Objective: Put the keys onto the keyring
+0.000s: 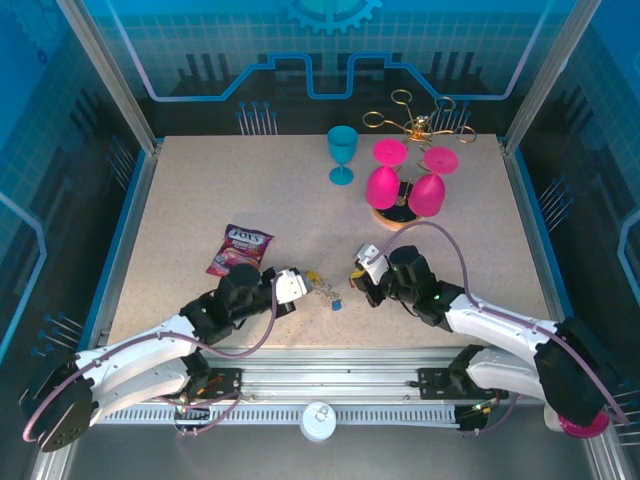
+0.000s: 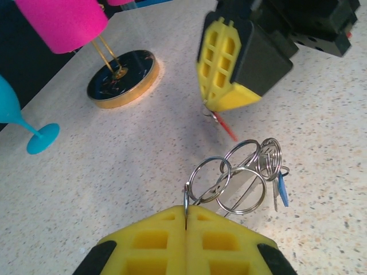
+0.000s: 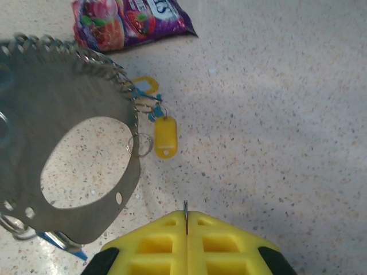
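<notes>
- A bag (image 1: 240,248) lies on the table (image 1: 200,180) at 11 o'clock from my left gripper (image 1: 300,287), apart from it.
- My left jaws are pressed together on one thin split ring of the keys (image 2: 238,177). In my left wrist view the bunch of rings fans toward 1 o'clock from my tips, with a blue key (image 2: 282,192) at its 3 o'clock side.
- From above, the keys hang in the air between my two grippers.
- My right gripper (image 1: 360,268) faces the left one. Its jaws are closed with a sliver of metal pinched between the fingertips (image 3: 160,229), and a red key (image 2: 227,129) juts from their tip toward 5 o'clock.
- The keyring (image 3: 74,80), a wide grey loop with a coiled edge, looms blurred at 9 o'clock in my right wrist view. I cannot tell what holds it.
- A yellow key (image 3: 165,136) sits just at the keyring's 3 o'clock edge; whether it is threaded on I cannot tell.
- Goblets (image 1: 383,185) and a rack (image 1: 420,125) stand well off at 12 o'clock.
</notes>
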Controlling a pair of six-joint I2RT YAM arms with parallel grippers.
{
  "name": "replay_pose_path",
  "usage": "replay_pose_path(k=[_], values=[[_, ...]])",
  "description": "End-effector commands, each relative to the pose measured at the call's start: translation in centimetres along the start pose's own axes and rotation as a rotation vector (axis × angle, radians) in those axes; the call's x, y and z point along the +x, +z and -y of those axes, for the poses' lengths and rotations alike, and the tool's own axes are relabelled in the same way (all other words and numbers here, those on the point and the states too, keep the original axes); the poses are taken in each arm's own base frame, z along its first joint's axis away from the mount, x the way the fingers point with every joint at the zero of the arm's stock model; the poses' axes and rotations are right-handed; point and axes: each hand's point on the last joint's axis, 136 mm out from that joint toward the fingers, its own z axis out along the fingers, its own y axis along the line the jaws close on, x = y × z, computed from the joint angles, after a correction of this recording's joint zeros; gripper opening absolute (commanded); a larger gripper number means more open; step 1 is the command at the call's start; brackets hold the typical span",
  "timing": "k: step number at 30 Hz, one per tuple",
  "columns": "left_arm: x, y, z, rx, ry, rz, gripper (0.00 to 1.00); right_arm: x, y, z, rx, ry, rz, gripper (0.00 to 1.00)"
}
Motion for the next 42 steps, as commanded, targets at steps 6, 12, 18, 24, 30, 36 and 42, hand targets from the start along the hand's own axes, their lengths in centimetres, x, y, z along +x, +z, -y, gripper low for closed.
replay_pose_path(k=[6,12,18,24,30,36,42], values=[[-0.6,-0.1,1.5,0.106,-0.007,0.021,0.0,-3.1,-1.4,-3.1,-0.211,-0.214,-0.003,0.0],[-0.7,0.1,1.6,0.112,-0.001,0.025,0.0,-3.4,-2.4,-5.4,-0.362,-0.338,-0.006,0.0],[-0.9,0.1,1.7,0.121,0.004,0.035,0.0,-3.8,-2.4,-6.6,-0.449,-0.354,-0.003,0.0],[-1.2,0.2,1.9,0.131,0.002,0.051,0.0,-4.1,-1.7,-7.0,-0.473,-0.34,-0.005,0.0],[-1.2,0.3,1.9,0.133,0.0,0.055,0.0,-4.5,-1.0,-7.7,-0.496,-0.307,0.0,0.0],[-1.2,0.4,1.8,0.131,0.0,0.055,0.0,-5.0,-0.5,-8.5,-0.528,-0.295,0.018,0.0],[-1.2,0.4,1.9,0.132,0.0,0.055,0.0,-5.1,-0.2,-9.1,-0.552,-0.286,0.022,0.0]])
